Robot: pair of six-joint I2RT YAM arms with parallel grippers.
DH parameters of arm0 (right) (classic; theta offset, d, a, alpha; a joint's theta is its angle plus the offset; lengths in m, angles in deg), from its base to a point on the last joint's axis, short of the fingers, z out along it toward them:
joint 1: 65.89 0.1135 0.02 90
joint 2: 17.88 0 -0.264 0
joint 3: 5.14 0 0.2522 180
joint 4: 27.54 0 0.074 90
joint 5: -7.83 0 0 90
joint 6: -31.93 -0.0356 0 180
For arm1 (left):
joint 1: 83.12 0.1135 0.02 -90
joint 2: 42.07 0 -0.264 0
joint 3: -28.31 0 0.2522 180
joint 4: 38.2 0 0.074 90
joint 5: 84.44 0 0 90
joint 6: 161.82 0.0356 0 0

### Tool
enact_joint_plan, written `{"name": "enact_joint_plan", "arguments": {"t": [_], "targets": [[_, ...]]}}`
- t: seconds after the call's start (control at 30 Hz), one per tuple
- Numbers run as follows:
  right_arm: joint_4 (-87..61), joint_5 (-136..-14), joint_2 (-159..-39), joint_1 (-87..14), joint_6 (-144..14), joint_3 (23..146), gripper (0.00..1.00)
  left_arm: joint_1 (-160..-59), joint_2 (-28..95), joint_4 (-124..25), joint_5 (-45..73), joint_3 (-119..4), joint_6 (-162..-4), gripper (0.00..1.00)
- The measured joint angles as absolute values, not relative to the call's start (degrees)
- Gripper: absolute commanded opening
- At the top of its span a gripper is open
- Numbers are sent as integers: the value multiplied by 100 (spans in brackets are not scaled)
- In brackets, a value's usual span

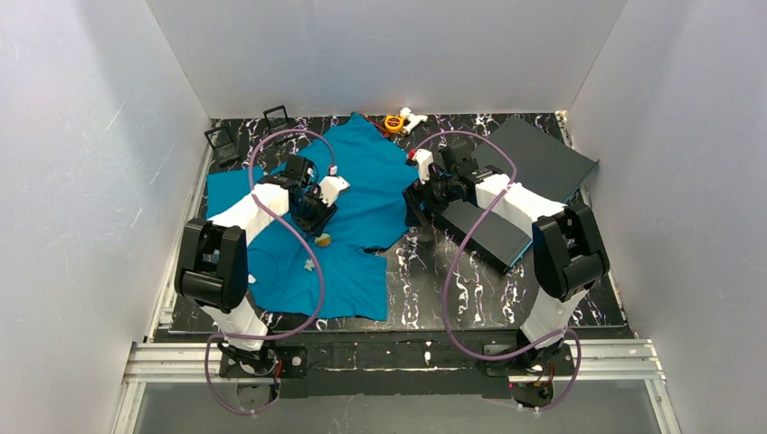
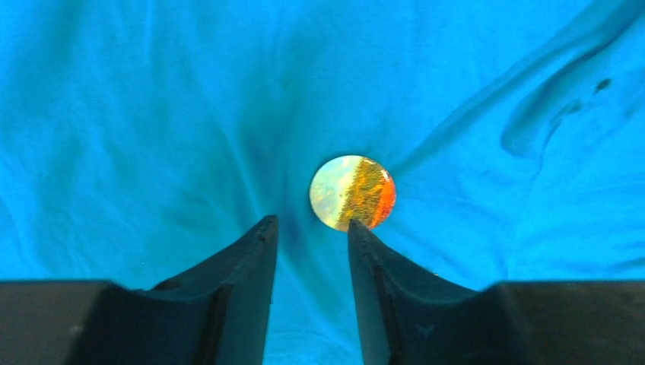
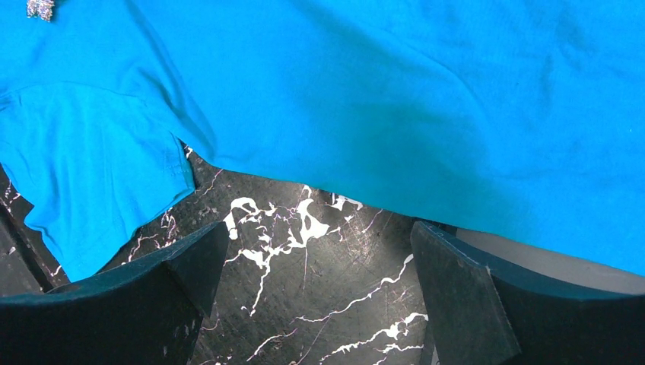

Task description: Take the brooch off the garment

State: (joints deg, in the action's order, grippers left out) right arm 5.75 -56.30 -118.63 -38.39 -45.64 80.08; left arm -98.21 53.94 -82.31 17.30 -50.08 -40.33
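I see a plain teal shirt (image 2: 152, 114). Its brooch (image 2: 352, 192) is banded pale blue, gold, orange-red. The table (image 3: 304, 289) is black, white-veined.

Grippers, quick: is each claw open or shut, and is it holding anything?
Left gripper: partly open, holding nothing; the brooch sits just past its tips.
Right gripper: wide open, holding nothing.

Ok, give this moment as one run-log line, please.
left gripper: open, tips at round brooch | right gripper: open, over marble table | brooch: on teal T-shirt, not removed
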Motion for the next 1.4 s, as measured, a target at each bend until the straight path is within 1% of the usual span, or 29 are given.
{"name": "enact_joint_plan", "arguments": {"t": [0.1, 0.13, 0.2, 0.33, 0.6, 0.87, 1.1, 1.4], "targets": [[575, -5628, -11863, -3839, -4564, 8008, 100, -9832, 5289, -8236, 1995, -4935, -3944, 58], [575, -5628, -11863, -3839, -4564, 8006, 100, -9850, 5214, -8242, 2069, -4887, -3915, 61], [575, -5626, -11863, -3839, -4564, 8006, 100, -9871, 5136, -8277, 2159, -4861, -3902, 64], [575, -5626, -11863, -3839, -4564, 8006, 100, -9981, 5133, -8227, 2185, -4835, -3909, 66], [575, -5628, -11863, -3839, -4567, 8006, 100, -10296, 5315, -7949, 1811, -4669, -4007, 63], [575, -5630, -11863, -3839, -4567, 8006, 100, -10296, 5612, -7897, 1503, -4669, -4025, 50], [577, -5632, -11863, -3839, -4567, 8006, 100, -10296, 5673, -7899, 1348, -4686, -4086, 50], [575, -5630, -11863, -3839, -4567, 8006, 100, -10167, 5435, -7912, 1156, -4868, -4095, 51]]}}
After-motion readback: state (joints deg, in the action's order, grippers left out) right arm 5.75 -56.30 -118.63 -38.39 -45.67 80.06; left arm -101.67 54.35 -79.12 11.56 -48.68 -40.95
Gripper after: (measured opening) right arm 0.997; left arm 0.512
